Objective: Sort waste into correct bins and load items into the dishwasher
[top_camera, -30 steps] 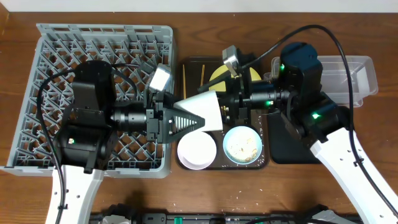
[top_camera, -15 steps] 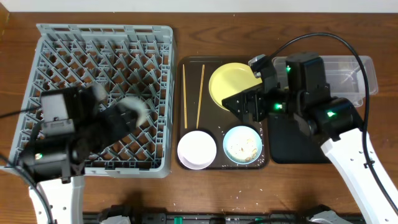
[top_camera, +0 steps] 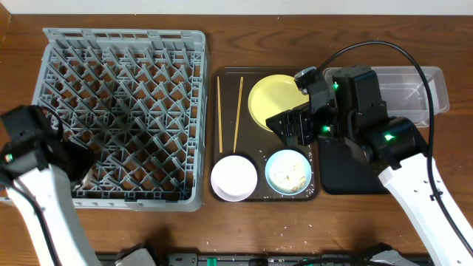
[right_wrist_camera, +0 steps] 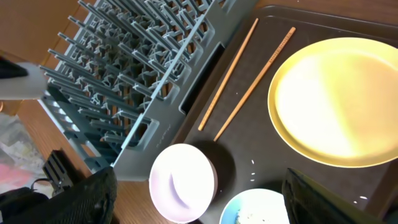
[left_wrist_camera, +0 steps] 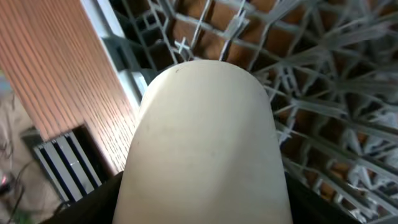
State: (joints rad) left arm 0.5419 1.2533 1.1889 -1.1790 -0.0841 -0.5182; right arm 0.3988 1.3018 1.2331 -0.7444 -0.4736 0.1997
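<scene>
Dishwasher rack (top_camera: 122,111), grey, covers the left of the brown wooden table (top_camera: 222,44). Dark tray (top_camera: 228,111) holds yellow plate (top_camera: 270,100), white bowl (top_camera: 234,177), blue bowl (top_camera: 288,171) and 2 chopsticks (top_camera: 219,114). Left gripper (left_wrist_camera: 202,208) clasps white cup (left_wrist_camera: 205,137) at the rack's left edge. Right gripper (top_camera: 284,127) hangs spread and empty over the tray.

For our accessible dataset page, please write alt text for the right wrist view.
A yellow plate, two chopsticks, a white bowl and the edge of a blue bowl lie on a dark tray, framed by the open right gripper. A grey rack stands beside the tray, at upper left.
</scene>
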